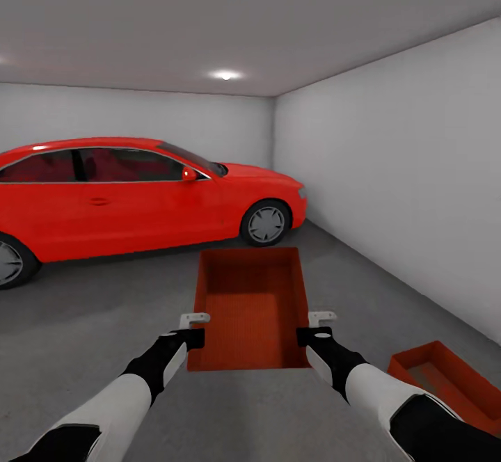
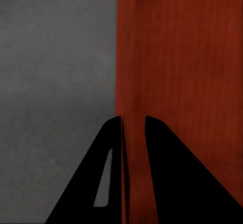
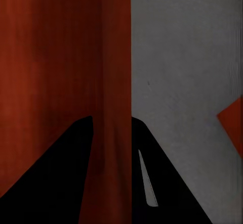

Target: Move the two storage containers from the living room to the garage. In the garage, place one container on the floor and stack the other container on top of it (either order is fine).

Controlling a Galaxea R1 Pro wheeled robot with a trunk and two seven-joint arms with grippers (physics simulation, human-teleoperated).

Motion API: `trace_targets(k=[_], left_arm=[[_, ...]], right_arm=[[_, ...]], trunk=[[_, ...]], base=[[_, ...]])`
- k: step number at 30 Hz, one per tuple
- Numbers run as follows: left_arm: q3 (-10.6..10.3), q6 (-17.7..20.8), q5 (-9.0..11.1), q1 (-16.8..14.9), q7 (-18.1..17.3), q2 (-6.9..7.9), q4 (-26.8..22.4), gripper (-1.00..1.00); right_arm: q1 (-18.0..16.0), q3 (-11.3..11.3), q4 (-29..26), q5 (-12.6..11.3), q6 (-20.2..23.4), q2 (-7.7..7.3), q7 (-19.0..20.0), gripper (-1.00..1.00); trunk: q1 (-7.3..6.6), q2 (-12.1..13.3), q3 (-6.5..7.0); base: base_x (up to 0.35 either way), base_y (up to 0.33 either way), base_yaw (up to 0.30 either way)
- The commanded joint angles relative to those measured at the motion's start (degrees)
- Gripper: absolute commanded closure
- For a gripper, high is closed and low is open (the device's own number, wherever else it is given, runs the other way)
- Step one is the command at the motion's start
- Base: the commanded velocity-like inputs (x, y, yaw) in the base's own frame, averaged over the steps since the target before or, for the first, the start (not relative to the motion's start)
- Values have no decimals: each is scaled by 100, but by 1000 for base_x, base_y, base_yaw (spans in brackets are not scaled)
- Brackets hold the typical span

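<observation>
- Orange-red bins, count two: bin one (image 1: 252, 309) is carried between both arms, ahead of the robot; bin two (image 1: 445, 385) rests on the floor (image 1: 104, 309) at the robot's lower right.
- Bin one: open top faces up, long axis points away from the robot toward the car (image 1: 139, 197). Its inside holds nothing. Whether its base touches the floor cannot be told.
- Bin two: seen in part in the head view, cut by the frame edge and the right arm. The part of its inside that shows holds nothing. One corner (image 3: 234, 125) appears in the right wrist view, well apart from bin one.
- Pincers, count two.
- Left pincer (image 1: 195, 330): clamped on the left long wall of bin one, near the end closest to the robot. In the left wrist view the two dark fingers (image 2: 91, 183) straddle the thin wall (image 2: 132, 148), one each side, narrow gap, wall pinched between them.
- Right pincer (image 1: 309, 328): clamped on the right long wall of bin one, opposite the left one. In the right wrist view the fingers (image 3: 55, 168) sit either side of the wall (image 3: 114, 133), closed down onto it.
- Car, count one: red, parked side-on at the left, beyond bin one.
- Room: grey concrete floor, white walls (image 1: 403, 184), one lit ceiling spotlight (image 1: 225, 74).
</observation>
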Motion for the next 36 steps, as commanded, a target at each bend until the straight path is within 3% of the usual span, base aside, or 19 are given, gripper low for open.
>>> trace_targets(k=[1,36], left_arm=[[-29,-47,14,-4,51,-6,-29,100],[-31,-47,14,-4,51,-6,-29,100]], right_arm=[[-2,170,2,-208,37,5,132,100],[-2,170,2,-208,37,5,132,100]], trunk=[[6,-10,-11],[6,-10,-11]], base=[[321,0,-284],[321,0,-285]])
